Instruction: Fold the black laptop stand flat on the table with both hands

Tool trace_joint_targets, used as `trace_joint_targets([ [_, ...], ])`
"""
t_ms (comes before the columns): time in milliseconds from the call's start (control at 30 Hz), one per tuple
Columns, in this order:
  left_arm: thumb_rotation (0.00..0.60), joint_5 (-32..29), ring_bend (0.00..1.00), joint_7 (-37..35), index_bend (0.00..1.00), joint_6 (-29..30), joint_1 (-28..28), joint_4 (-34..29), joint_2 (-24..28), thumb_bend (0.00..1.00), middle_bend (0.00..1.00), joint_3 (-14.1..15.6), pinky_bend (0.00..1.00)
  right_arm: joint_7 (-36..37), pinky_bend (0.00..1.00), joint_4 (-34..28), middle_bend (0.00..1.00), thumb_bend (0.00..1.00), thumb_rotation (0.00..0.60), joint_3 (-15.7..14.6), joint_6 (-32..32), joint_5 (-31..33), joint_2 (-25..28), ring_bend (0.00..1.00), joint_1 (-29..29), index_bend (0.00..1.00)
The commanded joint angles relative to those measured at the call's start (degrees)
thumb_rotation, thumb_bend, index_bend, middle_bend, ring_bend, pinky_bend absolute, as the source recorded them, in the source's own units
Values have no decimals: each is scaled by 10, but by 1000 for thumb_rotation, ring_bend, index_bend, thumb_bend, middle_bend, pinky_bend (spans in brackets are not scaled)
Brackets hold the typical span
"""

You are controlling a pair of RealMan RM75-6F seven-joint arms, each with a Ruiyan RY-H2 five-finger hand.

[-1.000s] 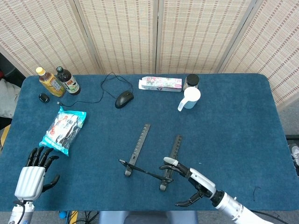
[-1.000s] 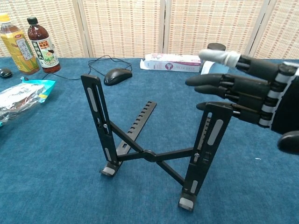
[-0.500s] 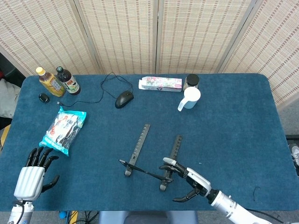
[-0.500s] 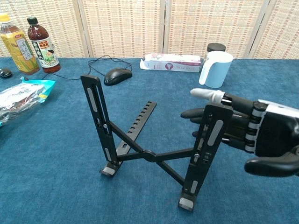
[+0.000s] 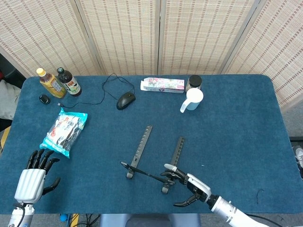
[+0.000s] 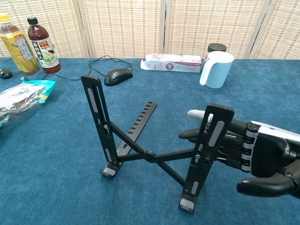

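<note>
the right hand (image 6: 243, 152) has dropped and drawn in behind the right upright of the black metal folding laptop stand (image 6: 150, 154), fingers spread, gripping nothing; contact cannot be confirmed. the stand is at lower centre of the blue table (image 5: 236, 132), still fully erect. the left hand (image 5: 34, 176) idles open at lower left. a white mug (image 5: 192, 100), black mouse (image 5: 125, 100) and snack packet (image 5: 65, 130) lie well apart, obstructing nothing.

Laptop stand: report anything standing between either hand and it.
Nothing visible does. The right hand is already at the laptop stand's right upright. The left hand sits far off at the near left table edge, with only bare cloth between; the snack bag lies off that line.
</note>
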Motion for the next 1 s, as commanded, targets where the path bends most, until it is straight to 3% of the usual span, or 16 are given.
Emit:
trace_joint_targets([
  [33, 600, 0, 27, 0, 283, 0, 0, 0, 0, 221, 134, 0, 23, 3, 85, 4, 196, 0, 600, -1, -3, 3, -5, 15, -1, 0],
  [1000, 600, 0, 27, 0, 283, -12, -8, 6, 0, 222, 134, -1, 22, 33, 84, 10, 197, 0, 600, -17, 7, -3, -13, 15, -12, 0],
])
